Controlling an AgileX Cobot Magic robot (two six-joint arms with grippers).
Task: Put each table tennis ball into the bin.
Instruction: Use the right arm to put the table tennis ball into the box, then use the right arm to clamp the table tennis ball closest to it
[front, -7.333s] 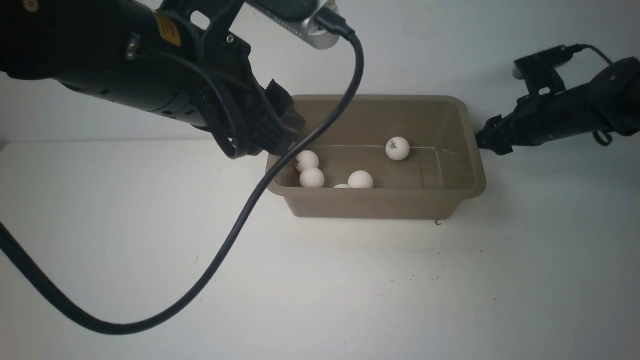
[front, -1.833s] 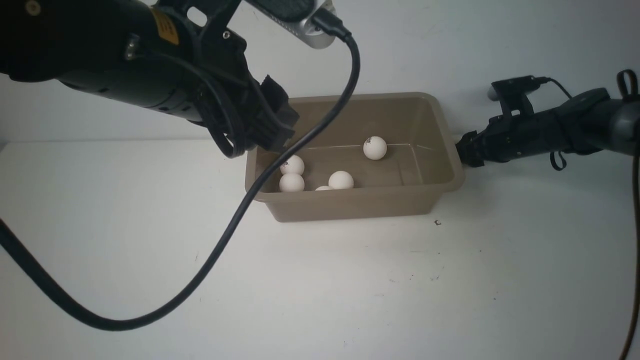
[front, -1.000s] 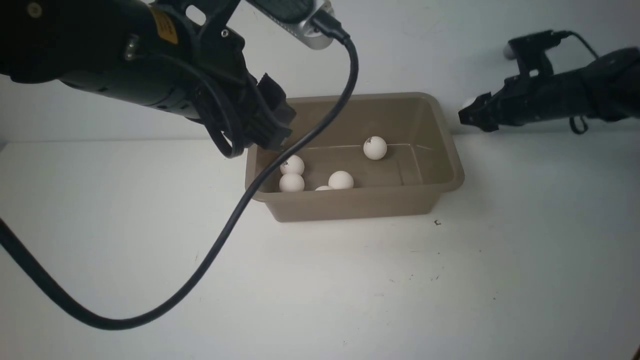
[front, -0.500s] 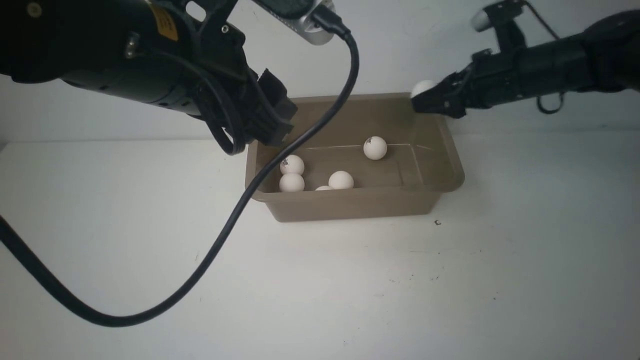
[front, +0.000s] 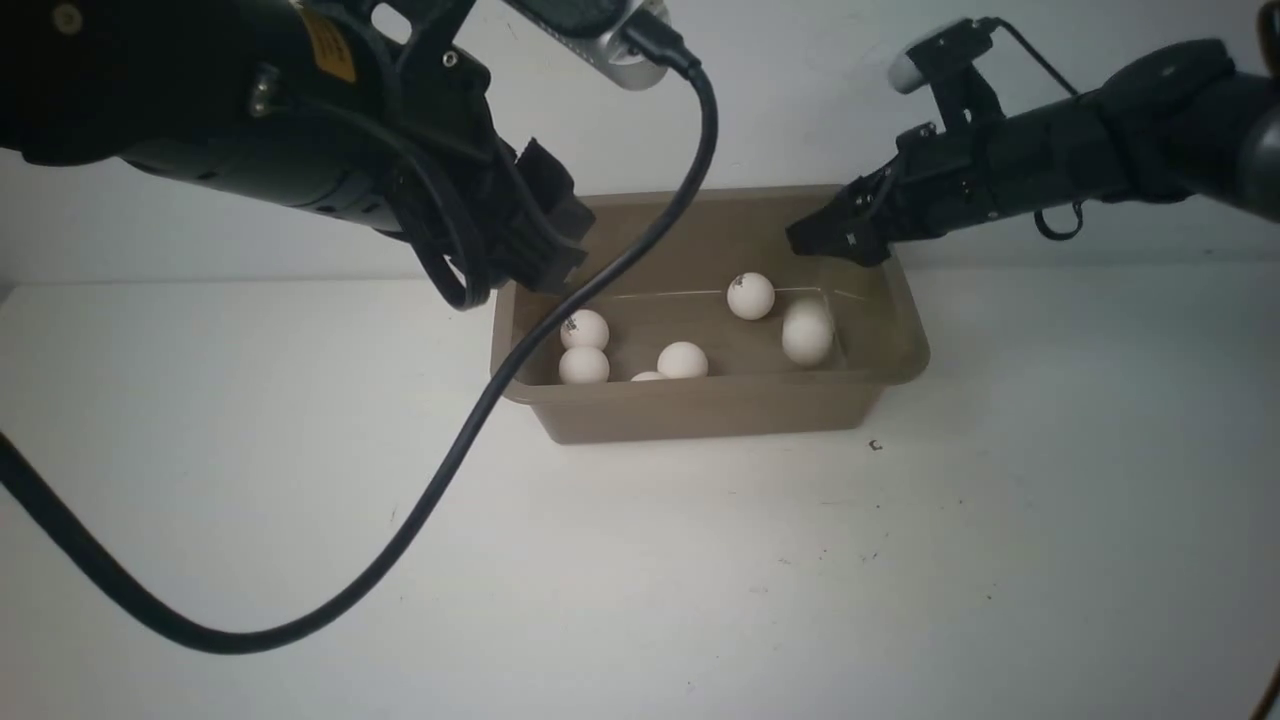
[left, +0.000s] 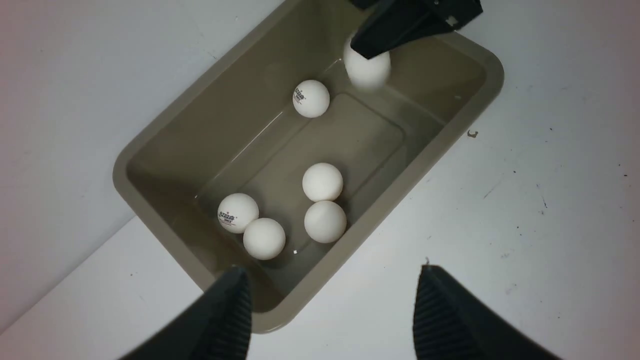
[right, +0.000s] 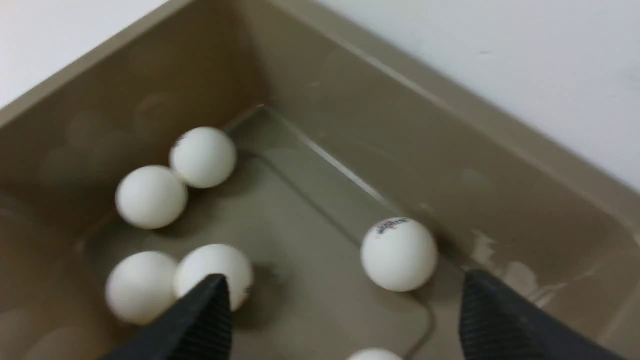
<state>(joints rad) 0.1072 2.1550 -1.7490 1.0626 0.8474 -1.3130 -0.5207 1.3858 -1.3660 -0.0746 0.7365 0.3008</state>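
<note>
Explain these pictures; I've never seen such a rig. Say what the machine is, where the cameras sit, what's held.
This is a robot with two arms, each ending in a two-fingered tool. One picture looks forward from between the arms; the other two come from a camera on each wrist. On the white table stands a taupe bin with five table tennis balls resting inside. A sixth ball, blurred, seems to be dropping under the open right tool. The left tool is open too; nothing is held.

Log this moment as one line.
right end effector: open over bin, right end | left end effector: open, empty | blurred ball: inside bin, beneath right end effector | table tennis balls in bin: six
</note>
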